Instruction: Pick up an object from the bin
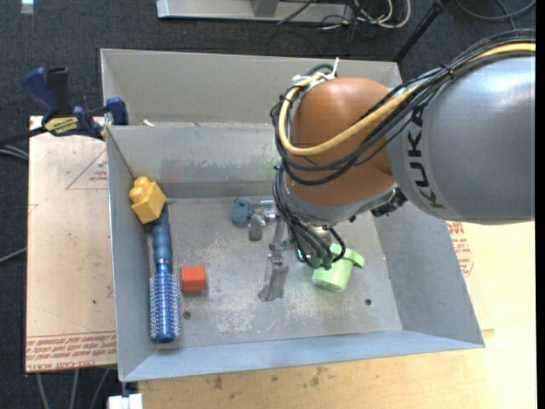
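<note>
So far: we see nothing lifted. Every loose thing lies on the floor of the bin, so we judge the pick not yet made.
Arm: the KUKA arm comes in from the view's right, and its orange cover hangs low over the middle of the bin.
Jaws: down near the floor, over a bare patch between the red cube and the pale green piece. We cannot tell whether they stand apart or together, and we see nothing between them.
Nearest thing: the pale green piece, just beside the jaws on the view's right and partly under the wrist cables. We take it as the likeliest target, but that is only our guess.
Its place: right of the middle of the floor, nearer the front wall than the back, apart from all other things.
Its look: pale green, short and rounded, like a small cup or tube lying on its side. A flat tab sticks out toward the view's right. It looks like plastic to us; the exact kind is unclear.
Other things: a small blue-grey piece lies near the back wall, just left of the wrist. A yellow block sits by the left wall, at or against the top end of a blue hairbrush that runs along that wall. The red cube is near the brush head, not touching it.
Left to do: as we judge it, the whole task remains, namely clamping on one thing and lifting it clear of the bin.
</note>
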Available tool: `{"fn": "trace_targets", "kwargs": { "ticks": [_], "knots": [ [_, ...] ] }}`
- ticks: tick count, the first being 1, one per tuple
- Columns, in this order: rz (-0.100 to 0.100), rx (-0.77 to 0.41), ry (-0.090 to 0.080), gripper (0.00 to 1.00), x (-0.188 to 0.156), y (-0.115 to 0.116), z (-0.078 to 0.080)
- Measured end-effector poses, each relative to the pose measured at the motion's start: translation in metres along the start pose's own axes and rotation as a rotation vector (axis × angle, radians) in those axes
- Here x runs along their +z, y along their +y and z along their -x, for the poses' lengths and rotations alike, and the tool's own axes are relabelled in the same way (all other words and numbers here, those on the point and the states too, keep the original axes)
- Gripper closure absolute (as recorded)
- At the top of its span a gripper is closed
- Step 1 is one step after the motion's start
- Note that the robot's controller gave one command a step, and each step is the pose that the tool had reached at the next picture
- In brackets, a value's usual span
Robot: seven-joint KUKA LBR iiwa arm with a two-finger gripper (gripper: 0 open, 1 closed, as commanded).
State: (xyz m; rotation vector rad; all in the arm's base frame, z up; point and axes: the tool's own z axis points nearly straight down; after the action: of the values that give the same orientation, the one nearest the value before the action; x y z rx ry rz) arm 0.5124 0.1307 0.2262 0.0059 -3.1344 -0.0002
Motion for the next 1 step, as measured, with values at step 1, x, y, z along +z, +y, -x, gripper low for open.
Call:
{"fn": "trace_targets", "kwargs": {
  "ticks": [1],
  "knots": [
    [0.002, -0.027, -0.006, 0.00, 0.0880, 0.0607, 0.0559]
  ]
}}
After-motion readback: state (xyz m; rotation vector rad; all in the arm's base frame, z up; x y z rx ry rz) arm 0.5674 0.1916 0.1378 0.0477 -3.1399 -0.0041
